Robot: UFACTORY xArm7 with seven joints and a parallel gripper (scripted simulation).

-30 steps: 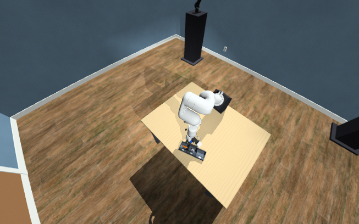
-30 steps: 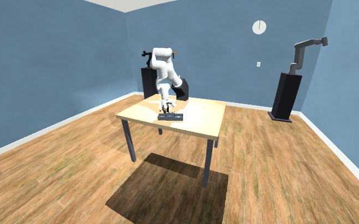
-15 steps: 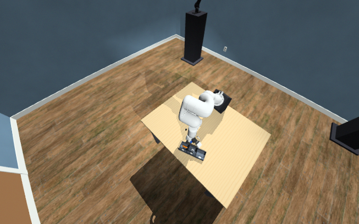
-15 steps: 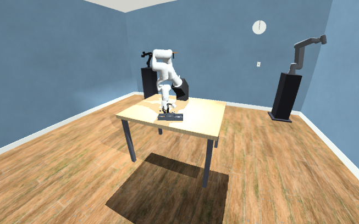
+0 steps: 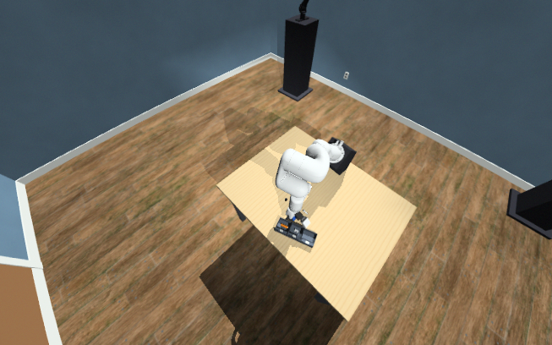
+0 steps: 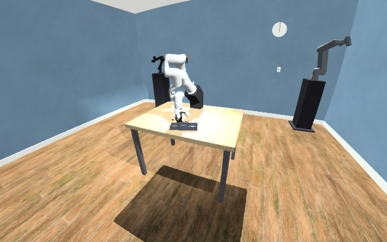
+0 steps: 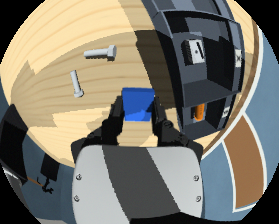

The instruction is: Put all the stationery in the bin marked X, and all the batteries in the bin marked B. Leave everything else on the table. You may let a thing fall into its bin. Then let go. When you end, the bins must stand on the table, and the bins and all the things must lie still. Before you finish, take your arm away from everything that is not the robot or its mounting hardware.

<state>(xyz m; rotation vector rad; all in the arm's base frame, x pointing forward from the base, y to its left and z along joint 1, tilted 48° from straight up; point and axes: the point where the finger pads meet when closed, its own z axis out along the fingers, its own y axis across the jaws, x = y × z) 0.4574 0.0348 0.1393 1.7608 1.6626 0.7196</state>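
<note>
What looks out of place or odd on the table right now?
Nothing stands out. The gripper is closing around a blue block beside the bins, and two bolts lie loose on the table.

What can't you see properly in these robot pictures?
- Bin letters: wrist view, too blurred to read.
- Orange thing in a bin: too small to name.
- Blue block: its lower part is hidden behind the hand, whose fingers flank it.
</note>
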